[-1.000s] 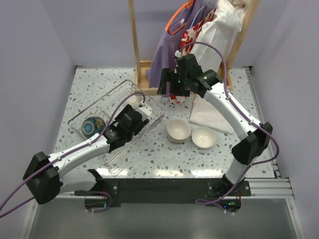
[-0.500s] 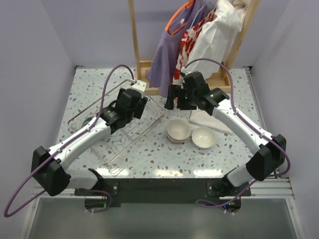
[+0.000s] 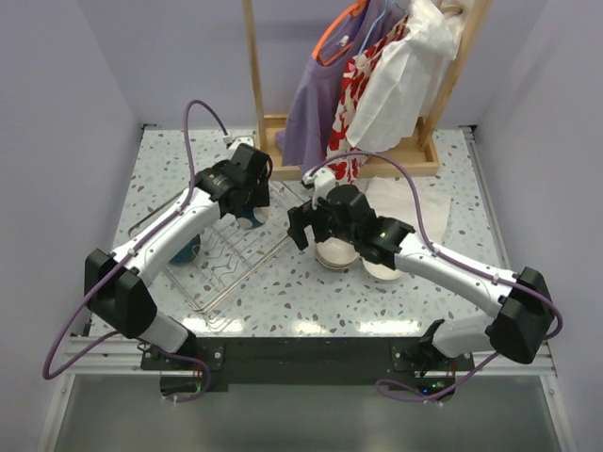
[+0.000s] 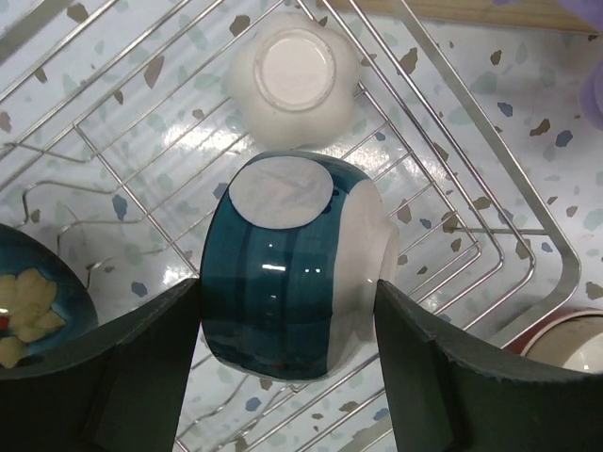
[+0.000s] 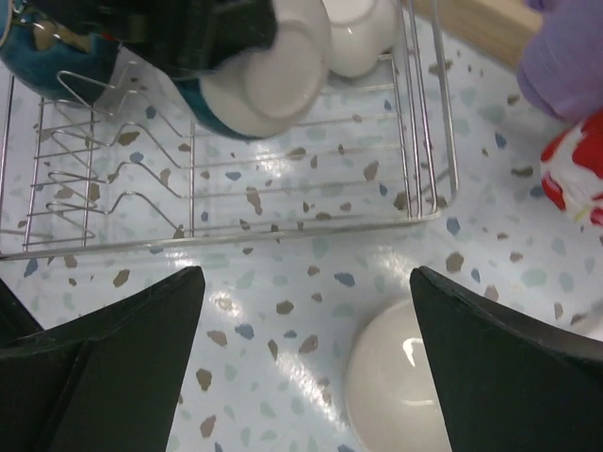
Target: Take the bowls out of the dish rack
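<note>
Left wrist view: left gripper (image 4: pixel 287 301) clamped across white ceramic bowl with teal band (image 4: pixel 292 226), foot sideways, held above silver wire dish rack (image 4: pixel 528 235), probably for carrying out. Beneath, inside rack: upturned white scalloped bowl (image 4: pixel 294 71), dark blue patterned bowl (image 4: pixel 28 282). Right gripper (image 5: pixel 306 273) spread wide, empty, beside rack above round white bowl (image 5: pixel 396 377).

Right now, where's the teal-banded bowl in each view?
Top external: teal-banded bowl left of centre, over the dish rack.
Left wrist: bowl at centre, gripped between the jaws.
Right wrist: bowl at top, left of centre, partly hidden by the jaws holding it.
Shared landmark: the dish rack's wire floor, under the bowl in all three.
</note>
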